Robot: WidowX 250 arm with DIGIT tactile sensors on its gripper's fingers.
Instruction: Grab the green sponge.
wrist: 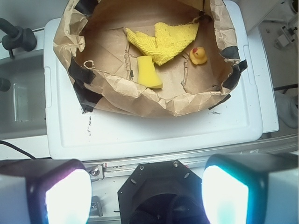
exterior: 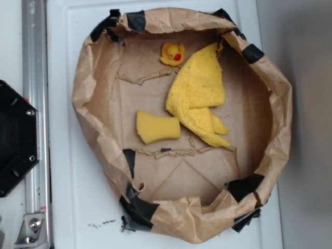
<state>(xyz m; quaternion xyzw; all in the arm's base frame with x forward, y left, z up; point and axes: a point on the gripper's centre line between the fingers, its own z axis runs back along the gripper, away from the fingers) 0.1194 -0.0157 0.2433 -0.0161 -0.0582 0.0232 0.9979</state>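
Observation:
The green sponge [exterior: 157,127], a small thick yellow foam block with one flared end, lies on the floor of a brown paper basin [exterior: 83,98], left of centre. It also shows in the wrist view [wrist: 148,72]. My gripper [wrist: 147,189] is open and empty, its two fingers [wrist: 65,193] far apart. It hangs high above the robot's black base, well outside the basin and far from the sponge. The gripper is not in the exterior view.
A fuzzy yellow cloth [exterior: 199,93] lies right of the sponge, nearly touching it. A yellow rubber duck [exterior: 173,54] sits at the basin's far side. The basin stands on a white lid [wrist: 154,130]. A metal rail [exterior: 36,104] and black base [exterior: 15,137] lie at the left.

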